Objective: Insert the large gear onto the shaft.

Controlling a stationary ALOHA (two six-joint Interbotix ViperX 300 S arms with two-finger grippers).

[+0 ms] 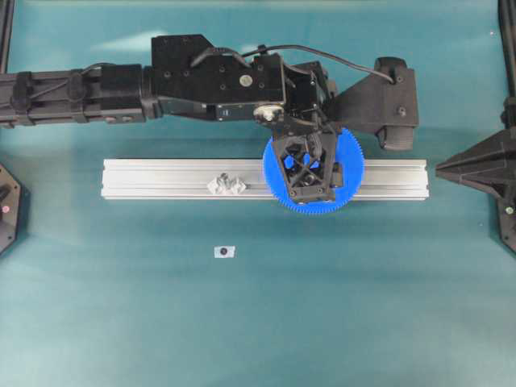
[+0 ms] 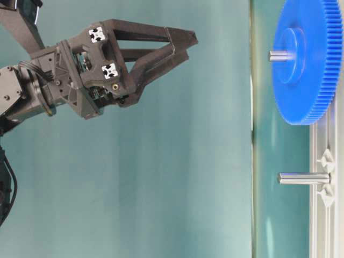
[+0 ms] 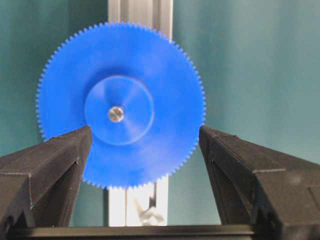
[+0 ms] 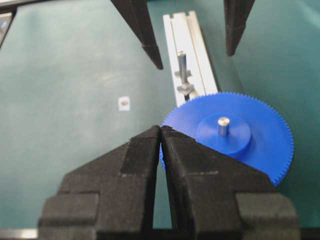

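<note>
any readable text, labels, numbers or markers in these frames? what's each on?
No readable words, brands or numbers in any view.
Left gripper: two small white patches with black shapes, not lettering.
Small white tag on the table, dark dot at its centre: too small to read.
Large gear, rail: no markings.

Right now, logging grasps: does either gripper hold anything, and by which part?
Nothing is held. The left gripper stands open above the big blue plastic toothed gear; the right gripper is shut, empty.

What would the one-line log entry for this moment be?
large gear: seated on pin, tip through hub | left tool: open, above gear, no contact | right tool: shut, away | second pin on rail: bare
</note>
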